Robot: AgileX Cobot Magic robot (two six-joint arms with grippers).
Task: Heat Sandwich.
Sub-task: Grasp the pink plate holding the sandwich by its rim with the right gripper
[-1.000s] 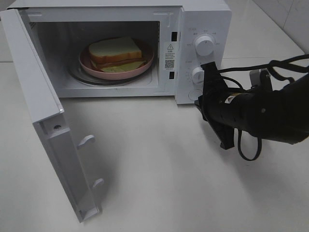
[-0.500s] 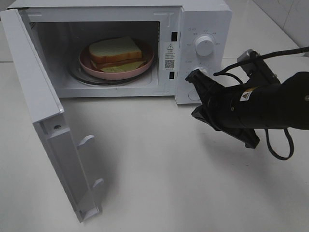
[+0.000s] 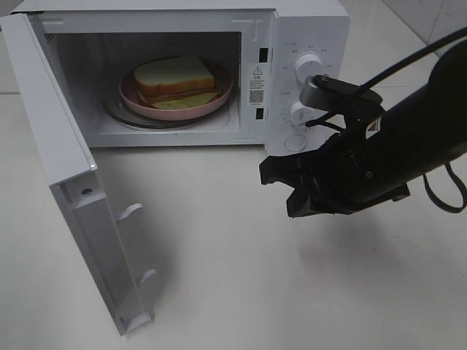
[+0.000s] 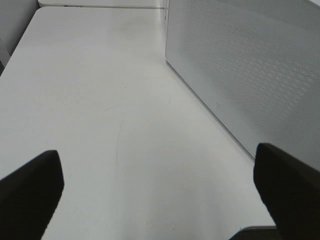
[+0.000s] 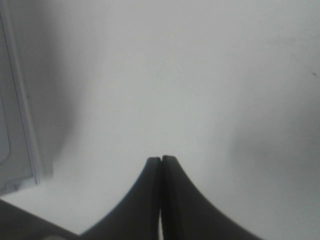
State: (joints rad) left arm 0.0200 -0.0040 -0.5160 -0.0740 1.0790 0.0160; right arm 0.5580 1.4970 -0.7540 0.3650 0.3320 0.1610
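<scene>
The sandwich (image 3: pixel 175 79), white bread with a tan crust and a pink layer, lies on a round pink plate (image 3: pixel 223 93) on the glass turntable inside the open microwave (image 3: pixel 306 29). My right gripper (image 3: pixel 268 173) is shut and empty. It hangs over the table in front of the microwave's control panel and points left toward the door side. In the right wrist view its closed fingertips (image 5: pixel 161 160) hover above bare table. My left gripper (image 4: pixel 157 165) is open wide and empty beside the microwave's open door. It is out of the exterior view.
The microwave door (image 3: pixel 69 189) stands swung open at the left, with its latch hooks facing inward. Two white knobs (image 3: pixel 309 69) and a button sit on the panel behind the right arm. The door's lower corner (image 5: pixel 20 150) shows in the right wrist view. The white tabletop (image 3: pixel 219 277) spreads in front.
My right arm has drawn away from the lower knob, swung down and to the left, and now points its shut gripper toward the door side. The sandwich and door have not moved.
</scene>
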